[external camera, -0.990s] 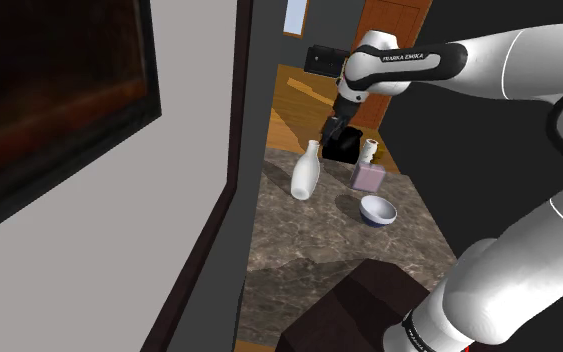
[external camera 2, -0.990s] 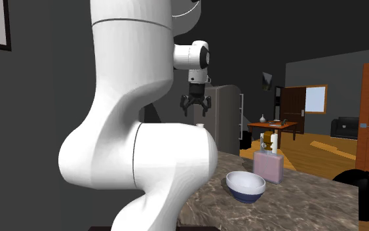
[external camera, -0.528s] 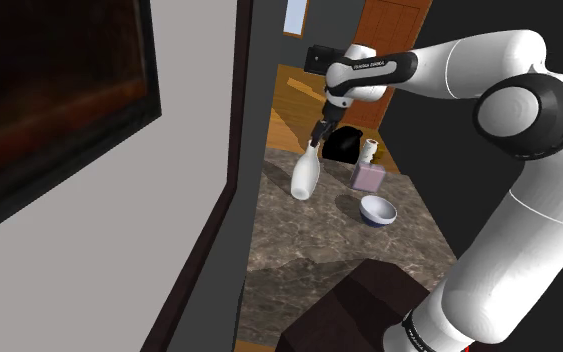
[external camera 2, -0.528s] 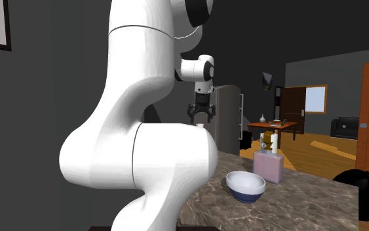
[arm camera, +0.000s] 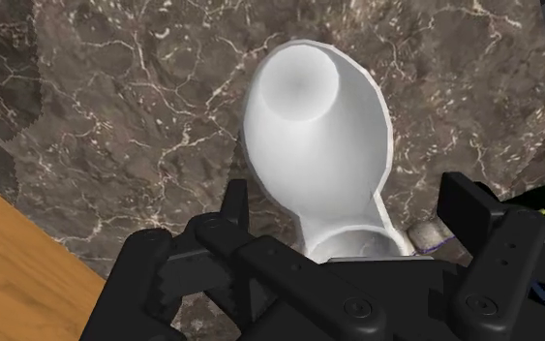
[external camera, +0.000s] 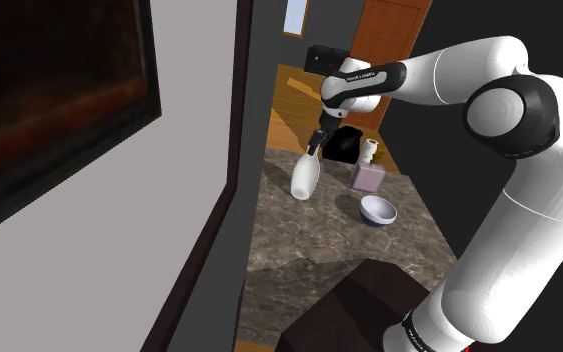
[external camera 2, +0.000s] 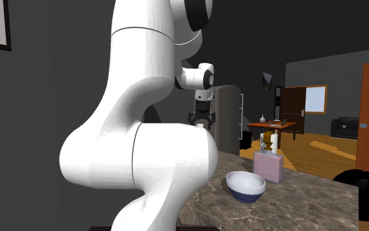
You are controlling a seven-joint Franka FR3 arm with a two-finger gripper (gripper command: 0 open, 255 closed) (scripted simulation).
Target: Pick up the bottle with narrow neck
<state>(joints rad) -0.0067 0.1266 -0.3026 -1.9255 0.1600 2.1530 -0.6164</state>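
Note:
A white bottle with a narrow neck (external camera: 304,178) stands upright on the dark marble counter (external camera: 309,240), near the wall. My black gripper (external camera: 315,142) hangs directly over it, pointing down at the neck. In the wrist view the bottle (arm camera: 314,126) is seen from above, with its mouth close under the palm. The gripper (arm camera: 348,199) is open there, one finger on each side of the neck and a gap between each finger and the neck. In the second exterior view the gripper (external camera 2: 201,121) sits just behind the arm's big white link.
A pink dispenser bottle (external camera: 368,176) and a white bowl with a blue base (external camera: 378,211) stand beside the bottle, on the shoulder view's right. A black rounded object (external camera: 345,146) lies behind. A grey wall (external camera: 194,200) borders the counter's left side.
The arm swung toward the shoulder view's left and came down, bringing the gripper from above the black object to the bottle's neck. The fingers stayed open.

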